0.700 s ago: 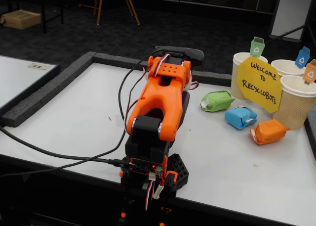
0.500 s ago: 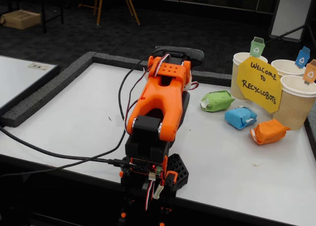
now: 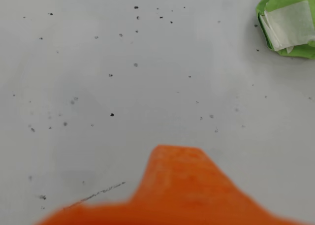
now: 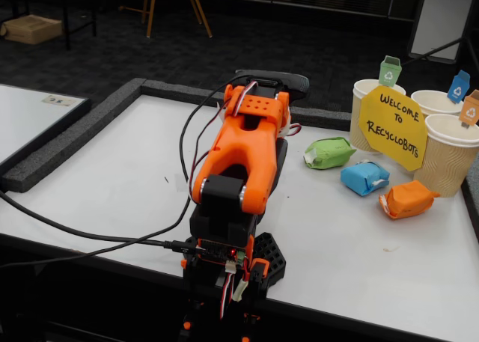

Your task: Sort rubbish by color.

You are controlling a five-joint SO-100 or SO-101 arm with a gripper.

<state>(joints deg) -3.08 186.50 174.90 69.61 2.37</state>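
The orange plastic arm [image 4: 243, 162] is folded over its black base at the near edge of the white bench [image 4: 135, 177], with black, red and white cables looping off its back and a thick black cable trailing away to the left in the fixed view. The end effector is tucked under the arm's far end and hidden from that camera; in the wrist view only a blurred orange wedge of it [image 3: 174, 185] pokes up from the bottom edge, so I cannot tell whether its jaws are apart or together. Nothing is visibly held.

The rubbish lies to the right of the arm in the fixed view, well apart from it, in a short diagonal row. The green crumpled paper-wrapped lump [image 4: 328, 153] is farthest back, the blue paper-wrapped lump [image 4: 364, 177] is just beside it, and the orange paper-wrapped lump [image 4: 408, 199] is nearest the bench's right side. The wrist view catches the green one [image 3: 289, 23] at its upper right corner, a strip of pale tape across it, with bare speckled bench between it and the end effector.

Right behind the lumps stand three tan ribbed paper cups [image 4: 449, 159], each with a small recycling tag on its rim: green, blue and orange. A yellow paper sign reading "Welcome to Recyclobots" [image 4: 392, 126] hangs in front of the cups and covers part of them. A grey foam border [image 4: 67, 144] edges the bench's left and back sides, and a wooden chair [image 4: 176, 1] stands on the dark floor beyond.
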